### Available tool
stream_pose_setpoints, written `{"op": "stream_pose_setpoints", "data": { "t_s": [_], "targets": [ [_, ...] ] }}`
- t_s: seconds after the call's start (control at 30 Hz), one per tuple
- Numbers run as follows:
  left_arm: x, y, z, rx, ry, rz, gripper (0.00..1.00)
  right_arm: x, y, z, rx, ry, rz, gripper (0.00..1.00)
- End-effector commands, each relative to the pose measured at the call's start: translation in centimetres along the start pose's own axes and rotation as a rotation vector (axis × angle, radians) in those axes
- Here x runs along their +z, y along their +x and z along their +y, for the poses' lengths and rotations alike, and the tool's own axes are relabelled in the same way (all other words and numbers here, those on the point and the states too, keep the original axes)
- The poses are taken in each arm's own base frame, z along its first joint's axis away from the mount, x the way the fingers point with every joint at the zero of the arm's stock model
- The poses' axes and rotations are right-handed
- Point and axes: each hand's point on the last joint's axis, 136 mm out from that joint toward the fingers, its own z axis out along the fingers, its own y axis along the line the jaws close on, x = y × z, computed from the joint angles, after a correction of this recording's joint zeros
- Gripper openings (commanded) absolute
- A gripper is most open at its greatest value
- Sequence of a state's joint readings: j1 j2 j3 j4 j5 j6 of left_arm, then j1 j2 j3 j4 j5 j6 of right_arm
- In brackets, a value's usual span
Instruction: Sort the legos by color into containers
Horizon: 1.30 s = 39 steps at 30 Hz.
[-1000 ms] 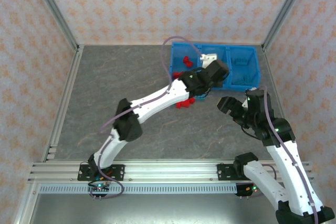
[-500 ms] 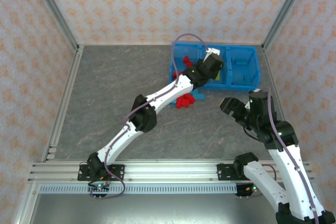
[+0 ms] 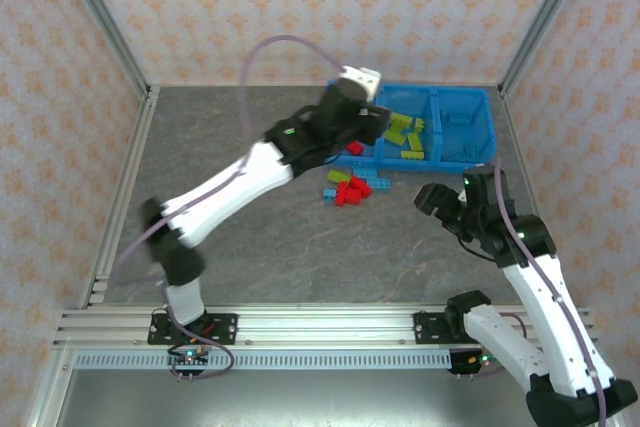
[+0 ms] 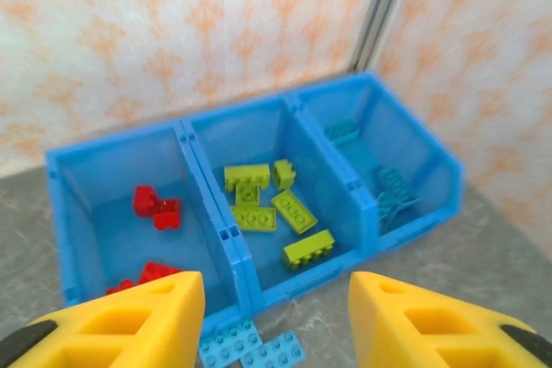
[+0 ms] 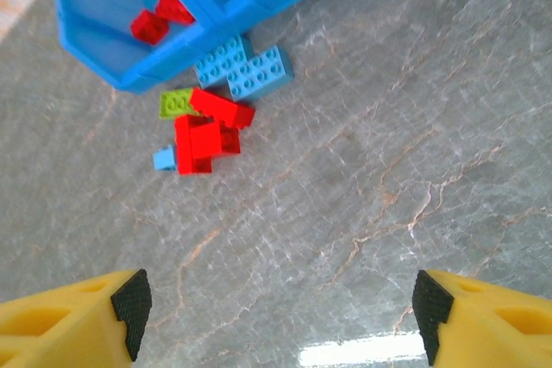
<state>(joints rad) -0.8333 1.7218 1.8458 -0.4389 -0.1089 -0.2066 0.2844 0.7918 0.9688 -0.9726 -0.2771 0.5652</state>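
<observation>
The grey tabletop (image 3: 250,227) is carrying a blue bin (image 3: 487,132) of three joined compartments, which is sitting by its far right corner. The left end effector (image 4: 274,299) is hovering by the bin's left end, its yellow fingers (image 4: 129,321) about half open with nothing between them. The right end effector (image 5: 278,303) is hanging above the tabletop closer to the near edge, right of centre, its fingers spread wide and likewise empty.

Inside the bin, red legos (image 4: 155,204) are lying in the left compartment, yellow-green legos (image 4: 267,204) in the middle one and light blue legos (image 4: 388,191) in the right one. A loose cluster is resting on the tabletop just in front of the left compartment: red bricks (image 5: 207,140) piled together, light blue plates (image 5: 246,66) just beside the bin's front wall, one yellow-green brick (image 5: 177,102) and a tiny light blue piece (image 5: 164,159).
</observation>
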Motion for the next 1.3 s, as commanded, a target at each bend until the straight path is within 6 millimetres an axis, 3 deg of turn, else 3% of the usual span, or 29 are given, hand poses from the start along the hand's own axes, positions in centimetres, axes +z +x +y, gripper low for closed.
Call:
{"op": "stream_pose_setpoints", "data": {
  "t_s": [0.0, 0.27, 0.4, 0.47, 0.57, 0.8, 0.93, 1.13, 1.27],
  "targets": [
    [-5.9, -1.0, 0.2, 0.022, 0.084, -0.096, 0.48, 1.2, -0.1, 2.1, -0.031, -0.038, 0.023, 0.81],
    [-16.1, 7.8, 4.7, 0.294, 0.122, -0.006, 0.5, 7.9, 2.1, 8.4, -0.202, 0.018, 0.11, 0.8],
    [-18.8, 11.0, 7.1, 0.435, 0.089, 0.008, 0.52, 12.3, 3.2, 10.8, -0.26, 0.096, 0.148, 0.72],
    [-19.1, 12.6, 8.6, 0.487, 0.034, -0.01, 0.52, 14.6, 3.4, 11.6, -0.277, 0.139, 0.151, 0.62],
    [-18.5, 14.5, 10.0, 0.546, -0.021, -0.022, 0.53, 17.7, 2.7, 12.0, -0.304, 0.22, 0.124, 0.56],
    [-17.2, 17.2, 12.5, 0.647, -0.137, 0.074, 0.54, 23.3, 2.8, 12.9, -0.379, 0.328, 0.163, 0.51],
    [-17.3, 18.0, 11.3, 0.655, -0.051, 0.076, 0.58, 24.9, 2.5, 11.7, -0.394, 0.419, 0.152, 0.49],
    [-17.6, 18.1, 11.2, 0.664, -0.044, 0.061, 0.65, 26.1, 3.5, 10.6, -0.387, 0.459, 0.19, 0.53],
    [-17.4, 18.2, 11.2, 0.671, -0.041, 0.076, 0.67, 27.1, 4.2, 10.6, -0.404, 0.458, 0.227, 0.49]
  ]
}}
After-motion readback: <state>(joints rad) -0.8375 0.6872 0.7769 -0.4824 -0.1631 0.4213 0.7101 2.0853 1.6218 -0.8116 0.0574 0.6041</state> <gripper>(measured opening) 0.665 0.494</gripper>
